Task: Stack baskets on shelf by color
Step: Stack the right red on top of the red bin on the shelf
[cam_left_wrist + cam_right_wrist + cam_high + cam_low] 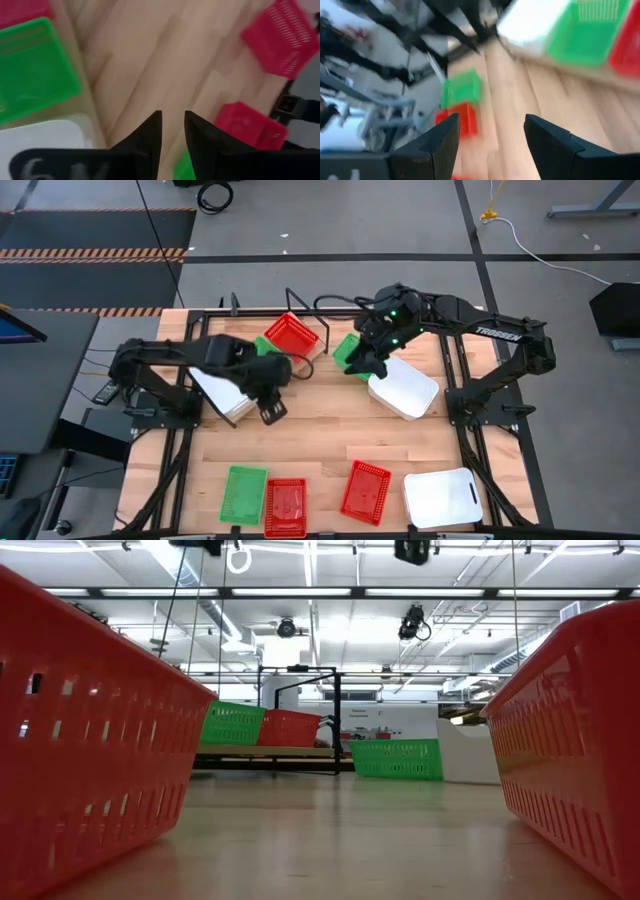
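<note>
Closest to you, along the front edge of the wooden table (pixel 330 430), there's a row of four small plastic baskets: a green mesh one (pixel 245 493), a red mesh one (pixel 286 507) touching it, another red mesh one (pixel 366 492), and a white one with rounded corners (pixel 443 497). None of those look handled yet.

Farther back you've got two more white baskets: one (pixel 222 392) on the shelf under the left arm and one (pixel 403 392) on the table on the right. The left gripper (pixel 272 408) hangs just beside the first one, with only a thin gap between its fingers and nothing in it. The right gripper (pixel 360 365) hovers at the far edge of the other white basket, spread wide and empty, next to a green mesh basket (pixel 350 352) on the table.

At the back, the light-wood shelf with black wire ends (pixel 265 751) seems to carry the first white basket, one green basket (pixel 232 723) and one red basket (pixel 290 728) side by side.

So I'd say you're early: nothing is stacked on anything, and six baskets are off the shelf.

Count: three red, three green, three white, nine total.
</note>
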